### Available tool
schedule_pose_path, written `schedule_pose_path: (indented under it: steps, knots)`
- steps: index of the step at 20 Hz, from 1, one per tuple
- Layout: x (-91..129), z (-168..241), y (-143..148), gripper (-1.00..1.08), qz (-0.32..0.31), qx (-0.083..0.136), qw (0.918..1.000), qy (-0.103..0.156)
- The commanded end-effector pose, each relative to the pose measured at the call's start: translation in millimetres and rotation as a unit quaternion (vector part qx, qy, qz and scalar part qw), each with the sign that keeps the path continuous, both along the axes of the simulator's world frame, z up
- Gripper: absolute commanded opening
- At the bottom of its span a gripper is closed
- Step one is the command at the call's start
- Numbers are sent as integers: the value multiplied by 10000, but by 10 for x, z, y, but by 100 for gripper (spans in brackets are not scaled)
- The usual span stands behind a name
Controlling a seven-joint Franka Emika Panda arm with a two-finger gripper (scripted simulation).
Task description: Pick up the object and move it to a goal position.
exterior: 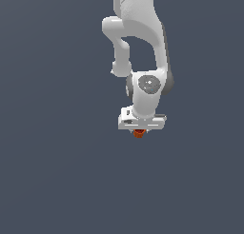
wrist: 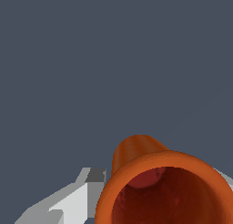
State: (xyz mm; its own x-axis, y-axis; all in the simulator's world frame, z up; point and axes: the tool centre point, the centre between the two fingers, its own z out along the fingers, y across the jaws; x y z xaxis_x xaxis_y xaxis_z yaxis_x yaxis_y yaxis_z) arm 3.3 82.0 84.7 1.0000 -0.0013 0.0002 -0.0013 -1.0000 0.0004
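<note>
The object (exterior: 139, 132) is a tiny orange-red lump that pokes out just under the white hand of the arm, near the middle of the exterior view. Close up in the wrist view, the object (wrist: 159, 182) looks like a hollow orange cup with a dark red inside. My gripper (exterior: 139, 131) points straight down, its fingers hidden behind the hand and the lump. One grey-white finger (wrist: 68, 205) lies against the cup's side, and a sliver of the other shows at the opposite side. The gripper is shut on the object.
A plain dark blue-grey surface fills both views. The white arm (exterior: 140, 43) comes down from the top of the exterior view. No other objects or edges show.
</note>
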Motion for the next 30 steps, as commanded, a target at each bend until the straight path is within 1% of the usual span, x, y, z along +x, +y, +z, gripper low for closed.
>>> schedule_pose_path:
  steps: [1, 8, 15, 22, 30]
  knots:
    - [122, 88, 235, -100, -4, -1, 10000, -3]
    - [416, 275, 773, -100, -6, -1, 10000, -1]
    - [649, 414, 1177, -100, -5, 1, 10000, 0]
    - [787, 491, 1399, -100, -5, 1, 10000, 0]
    - [849, 521, 1493, -100, -2, 2, 10000, 1]
